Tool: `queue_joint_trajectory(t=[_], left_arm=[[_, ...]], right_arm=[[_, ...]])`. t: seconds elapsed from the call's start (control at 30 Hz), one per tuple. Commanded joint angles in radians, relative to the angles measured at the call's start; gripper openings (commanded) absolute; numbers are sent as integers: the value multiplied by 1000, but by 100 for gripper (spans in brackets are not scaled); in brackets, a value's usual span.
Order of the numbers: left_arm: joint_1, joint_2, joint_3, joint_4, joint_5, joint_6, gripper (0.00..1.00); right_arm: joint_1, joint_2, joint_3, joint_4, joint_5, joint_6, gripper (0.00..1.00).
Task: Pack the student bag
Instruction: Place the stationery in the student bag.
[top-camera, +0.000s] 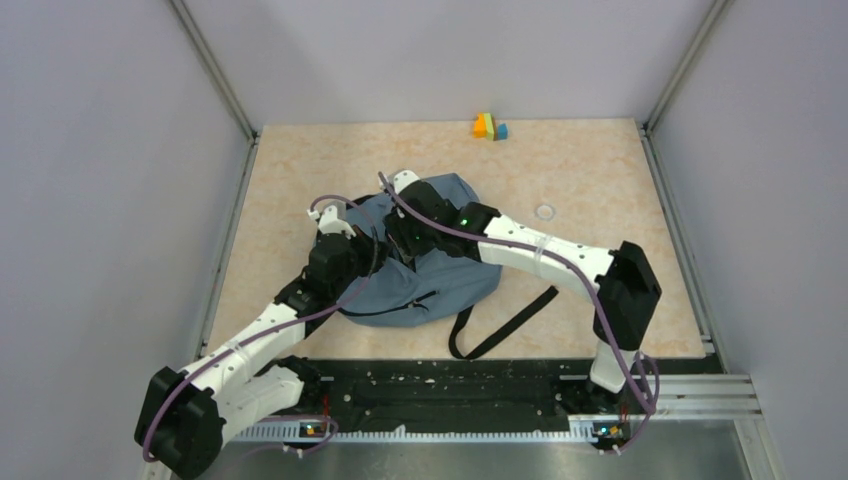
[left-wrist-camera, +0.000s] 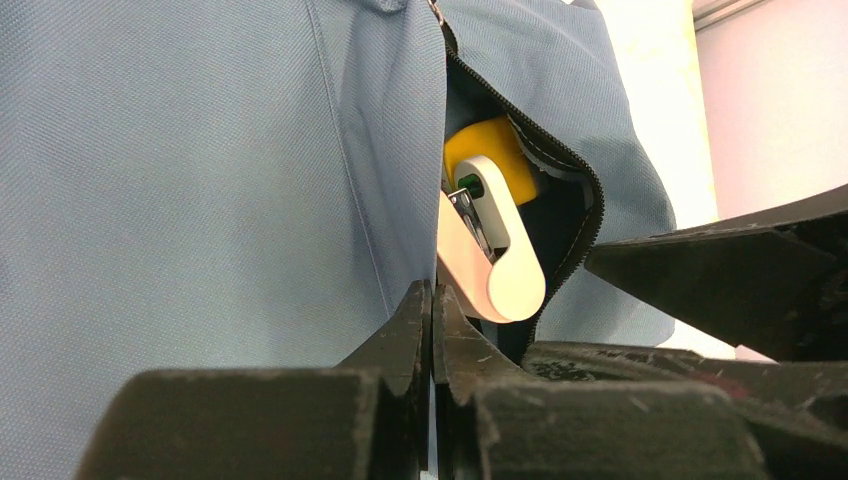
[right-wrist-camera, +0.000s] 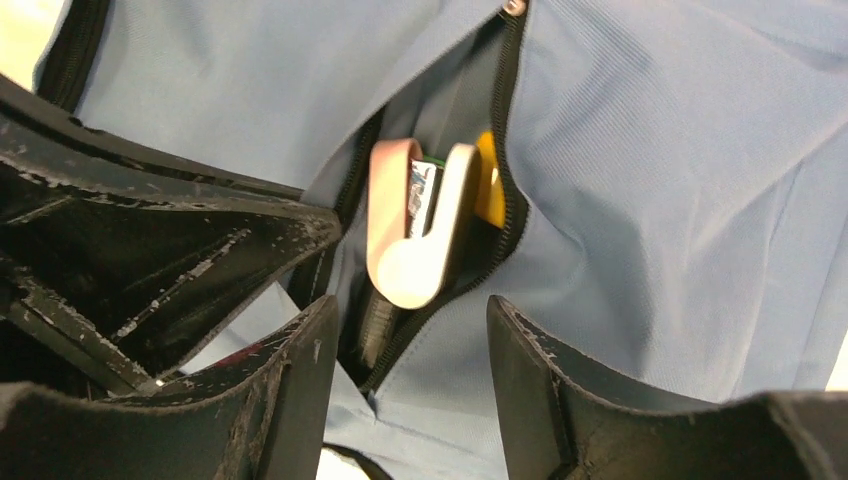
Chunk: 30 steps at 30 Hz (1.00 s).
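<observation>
The dusty-blue student bag (top-camera: 440, 285) lies mid-table with both grippers over its unzipped opening. In the left wrist view my left gripper (left-wrist-camera: 432, 300) is shut, pinching the bag's fabric (left-wrist-camera: 200, 180) at the edge of the zipper opening. A cream-white stapler-like object (left-wrist-camera: 500, 260) sticks out of the opening, with a yellow item (left-wrist-camera: 490, 150) behind it inside. My right gripper (right-wrist-camera: 410, 310) is open and empty just in front of the opening, fingers either side of the zipper line. The cream object (right-wrist-camera: 420, 230) and the yellow item (right-wrist-camera: 487, 185) show beyond it in the bag (right-wrist-camera: 650, 200).
Small orange, yellow and blue blocks (top-camera: 490, 126) sit at the far edge. A small clear ring (top-camera: 545, 212) lies right of the bag. The bag's black strap (top-camera: 505, 325) trails toward the near edge. Enclosure walls stand on the left, right and back.
</observation>
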Motion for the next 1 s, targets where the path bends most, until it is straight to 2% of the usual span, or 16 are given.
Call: queue_joint_trajectory(t=[0.0, 0.17, 0.47, 0.67, 0.73, 0.87, 0.97], left_arm=[[8, -14, 31, 46, -12, 16, 0], [7, -18, 34, 36, -21, 17, 0], [8, -23, 37, 29, -22, 15, 0], [9, -30, 37, 24, -27, 15, 0], [9, -34, 36, 24, -28, 13, 0], [10, -38, 36, 18, -31, 15, 0], [9, -40, 35, 16, -32, 15, 0]], right_arm=[[50, -28, -24, 116, 42, -134, 55], [89, -12, -46, 177, 90, -216, 51], [89, 55, -31, 200, 176, -238, 43], [88, 83, -27, 191, 212, -253, 41], [86, 97, -28, 191, 266, -248, 38], [66, 121, -13, 181, 350, -218, 26], [52, 136, 2, 189, 405, -213, 22]])
